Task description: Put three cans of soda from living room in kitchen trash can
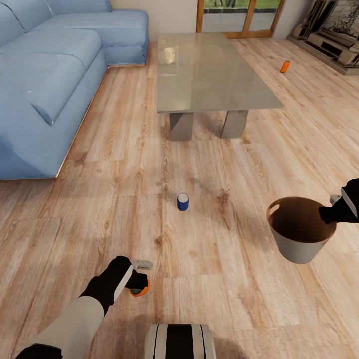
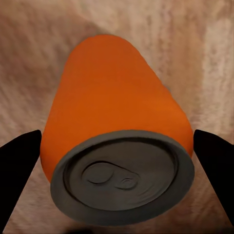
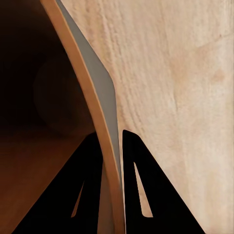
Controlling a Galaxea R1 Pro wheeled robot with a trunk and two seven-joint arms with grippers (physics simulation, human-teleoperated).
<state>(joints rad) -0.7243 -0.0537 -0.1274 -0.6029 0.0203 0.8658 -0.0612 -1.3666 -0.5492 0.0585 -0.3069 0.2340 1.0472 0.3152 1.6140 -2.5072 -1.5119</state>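
My left gripper (image 1: 141, 285) hangs low over the wood floor (image 1: 224, 279), its jaws closed on either side of an orange soda can (image 2: 114, 146); the left wrist view shows each black finger (image 2: 17, 170) against the can's wall, so the can is held. My right gripper (image 3: 113, 170) holds the trash can (image 1: 299, 244) by its rim, jaws closed on the wall with one finger inside the orange-brown interior and one outside against the pale grey. Beyond the left jaws, between the two grippers, a blue soda can (image 1: 183, 201) stands upright on the floor. Farther on is the glass coffee table (image 1: 214, 75), the blue sofa (image 1: 50, 75) beside it. A second orange can (image 1: 284, 66) lies farthest, past the right jaws.
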